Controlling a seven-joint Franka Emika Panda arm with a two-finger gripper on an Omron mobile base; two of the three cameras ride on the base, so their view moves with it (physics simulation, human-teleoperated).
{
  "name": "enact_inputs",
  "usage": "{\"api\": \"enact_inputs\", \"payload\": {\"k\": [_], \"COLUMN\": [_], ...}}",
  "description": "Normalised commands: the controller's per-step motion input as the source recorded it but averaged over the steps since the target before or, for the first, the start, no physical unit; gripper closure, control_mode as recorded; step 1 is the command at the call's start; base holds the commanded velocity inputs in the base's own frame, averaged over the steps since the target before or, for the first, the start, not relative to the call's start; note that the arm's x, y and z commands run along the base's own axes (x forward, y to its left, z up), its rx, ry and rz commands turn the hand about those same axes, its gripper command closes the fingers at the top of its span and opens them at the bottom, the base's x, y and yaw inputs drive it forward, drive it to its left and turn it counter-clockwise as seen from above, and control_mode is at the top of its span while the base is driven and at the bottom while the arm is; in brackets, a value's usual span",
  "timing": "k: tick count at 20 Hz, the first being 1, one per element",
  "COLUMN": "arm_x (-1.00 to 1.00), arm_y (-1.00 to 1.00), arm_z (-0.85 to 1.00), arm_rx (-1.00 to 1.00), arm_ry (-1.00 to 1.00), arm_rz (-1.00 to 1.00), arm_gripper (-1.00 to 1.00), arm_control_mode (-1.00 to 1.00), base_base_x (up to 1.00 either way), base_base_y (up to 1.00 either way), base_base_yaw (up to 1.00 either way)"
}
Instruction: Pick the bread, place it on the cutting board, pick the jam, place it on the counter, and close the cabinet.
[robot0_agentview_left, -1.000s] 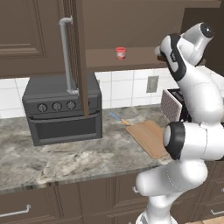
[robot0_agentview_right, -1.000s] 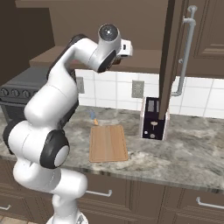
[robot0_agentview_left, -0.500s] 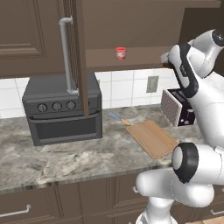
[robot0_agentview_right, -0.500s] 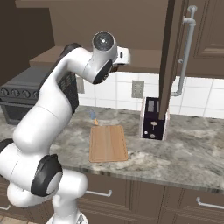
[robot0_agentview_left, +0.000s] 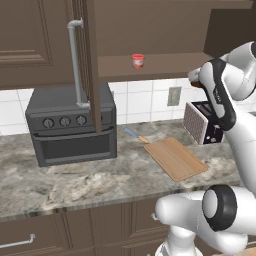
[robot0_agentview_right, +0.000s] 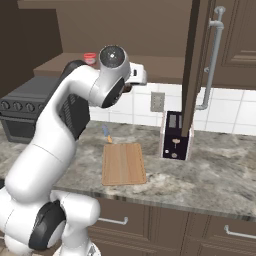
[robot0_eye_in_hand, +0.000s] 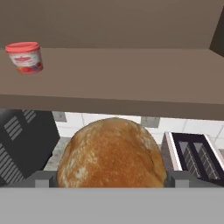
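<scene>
We see the bread (robot0_eye_in_hand: 112, 153) large at the bottom of the hand view, seated between the two grey fingertips (robot0_eye_in_hand: 43, 179), so the gripper (robot0_eye_in_hand: 112, 181) is clenched on the bun and carries it in the air. In the left base view the hand sits high at the right, just below the front edge of the open cabinet (robot0_agentview_left: 150, 65) shelf, with a sliver of brown bun at its tip (robot0_agentview_left: 199, 84). Compared with half a second ago, the hand has drawn back from the shelf towards the near side and the arm's elbow has swung further right; a second ago the arm was folded much closer to the shelf.

The jam (robot0_agentview_left: 138, 61) stands upright on the shelf, well to the left of the hand, where it stood in the earlier frames. In the hand view it sits at the upper left (robot0_eye_in_hand: 25, 57), on the shelf surface.

The cutting board (robot0_agentview_left: 175, 158) lies bare on the counter (robot0_agentview_left: 90, 182), unmoved. It rests between the dark oven (robot0_agentview_left: 72, 125) on the left and the toaster (robot0_agentview_left: 202, 122) on the right. Both cabinet doors hang open; the left door (robot0_agentview_left: 90, 65) with its silver handle (robot0_agentview_left: 75, 62) juts towards us above the oven.
</scene>
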Motion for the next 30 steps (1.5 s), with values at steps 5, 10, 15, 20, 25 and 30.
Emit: {"api": "enact_inputs", "payload": {"k": [5, 10, 15, 20, 25, 30], "arm_x": [-0.35, -0.25, -0.02, 0.00, 0.00, -0.01], "arm_y": [0.02, 0.03, 0.05, 0.05, 0.05, 0.03], "arm_z": [-0.15, -0.17, -0.18, -0.18, -0.26, -0.24], "arm_rx": [0.00, 0.00, 0.00, 0.00, 0.00, 0.00], "arm_ry": [0.05, 0.07, 0.06, 0.05, 0.07, 0.07], "arm_rz": [0.00, 0.00, 0.00, 0.00, 0.00, 0.00], "arm_gripper": [1.00, 1.00, 1.00, 1.00, 1.00, 1.00], "arm_control_mode": [-1.00, -1.00, -1.00, -1.00, -1.00, -1.00], "base_base_x": [0.00, 0.00, 0.00, 0.00, 0.00, 0.00], "base_base_y": [0.00, 0.00, 0.00, 0.00, 0.00, 0.00], "base_base_yaw": [0.00, 0.00, 0.00, 0.00, 0.00, 0.00]}}
